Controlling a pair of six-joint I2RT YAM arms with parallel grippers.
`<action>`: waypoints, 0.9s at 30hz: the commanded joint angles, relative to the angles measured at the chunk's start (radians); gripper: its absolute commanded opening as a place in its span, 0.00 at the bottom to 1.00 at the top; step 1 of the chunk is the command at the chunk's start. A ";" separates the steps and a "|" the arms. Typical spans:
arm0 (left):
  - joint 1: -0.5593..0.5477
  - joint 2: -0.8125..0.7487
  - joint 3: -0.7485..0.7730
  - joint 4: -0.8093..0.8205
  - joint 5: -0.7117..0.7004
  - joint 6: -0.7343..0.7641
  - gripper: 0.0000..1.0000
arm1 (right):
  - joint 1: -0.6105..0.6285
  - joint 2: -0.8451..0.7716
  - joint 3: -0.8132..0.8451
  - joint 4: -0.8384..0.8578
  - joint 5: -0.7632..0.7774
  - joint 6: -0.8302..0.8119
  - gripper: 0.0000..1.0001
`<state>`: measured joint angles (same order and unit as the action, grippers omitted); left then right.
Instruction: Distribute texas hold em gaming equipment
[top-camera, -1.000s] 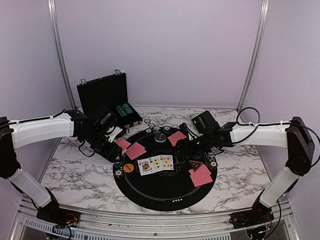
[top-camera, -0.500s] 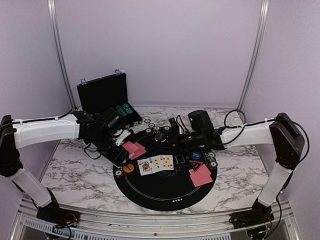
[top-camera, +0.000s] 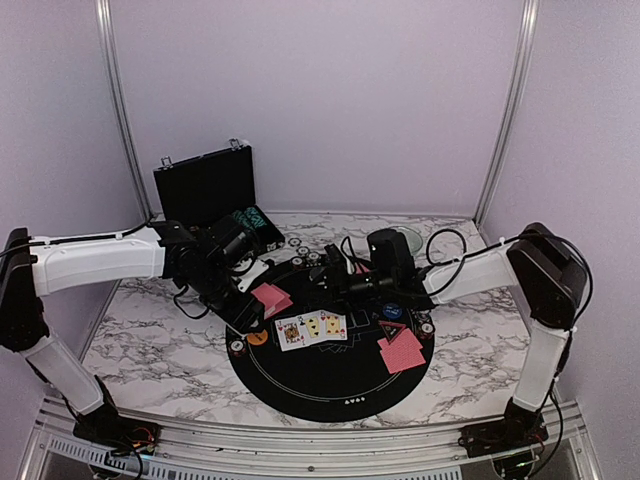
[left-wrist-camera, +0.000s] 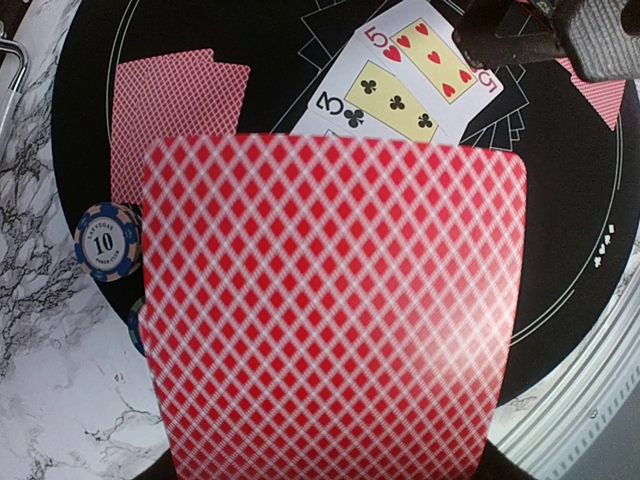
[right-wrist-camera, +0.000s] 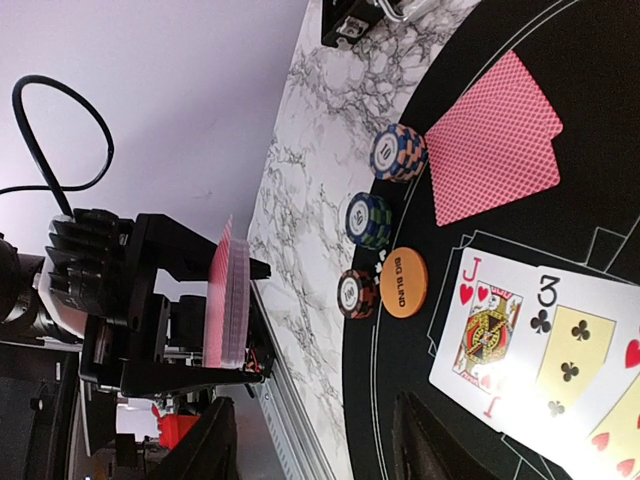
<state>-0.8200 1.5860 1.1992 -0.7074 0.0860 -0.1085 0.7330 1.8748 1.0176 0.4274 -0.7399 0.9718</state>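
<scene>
Rear left of the white marble table (top-camera: 150, 345): black hard case (top-camera: 205, 185), lid up, not part of the deal. Left hand (right-wrist-camera: 240, 318) hangs over the left side of the round black felt mat (top-camera: 330, 385), clamped on a deck of pinkish-red-backed playing cards (left-wrist-camera: 330, 310), patterned back facing its own camera. On the mat below it lies an overlapping pair of face-down red-backed cards (left-wrist-camera: 175, 110). Along the rim beside them stand three short stacks of striped-edge poker chips (right-wrist-camera: 368, 218), with an orange round "BIG BLIND" button disc (right-wrist-camera: 403, 282) just beside the end stack. Mat centre: row of three face-up cards (top-camera: 310, 328), jack of hearts, three of clubs, five of hearts, edges touching. Right hand (right-wrist-camera: 315, 415) is over the far middle of the mat, pointed toward the deck, fingers apart, nothing between them. Right of it sits a blue round button disc (top-camera: 392, 311), then a second face-down pair (top-camera: 402, 352) near the right rim. Reading: dealing stage, with three board cards down and three seats served. Likely next: the right hand takes only the top card off the held deck. That calls for a shallow pinch at the card's edge against a firm left-hand grip, then laying the card beside the five.
</scene>
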 joint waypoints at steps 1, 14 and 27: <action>-0.007 0.012 0.034 -0.009 0.002 0.001 0.50 | 0.016 0.029 0.039 0.093 -0.034 0.055 0.49; -0.014 0.018 0.033 -0.008 0.006 0.001 0.50 | 0.044 0.078 0.068 0.178 -0.054 0.133 0.41; -0.017 0.025 0.034 -0.008 0.005 0.002 0.50 | 0.073 0.139 0.111 0.236 -0.078 0.186 0.33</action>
<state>-0.8333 1.6012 1.1995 -0.7078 0.0860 -0.1081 0.7883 1.9938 1.0847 0.6136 -0.7986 1.1339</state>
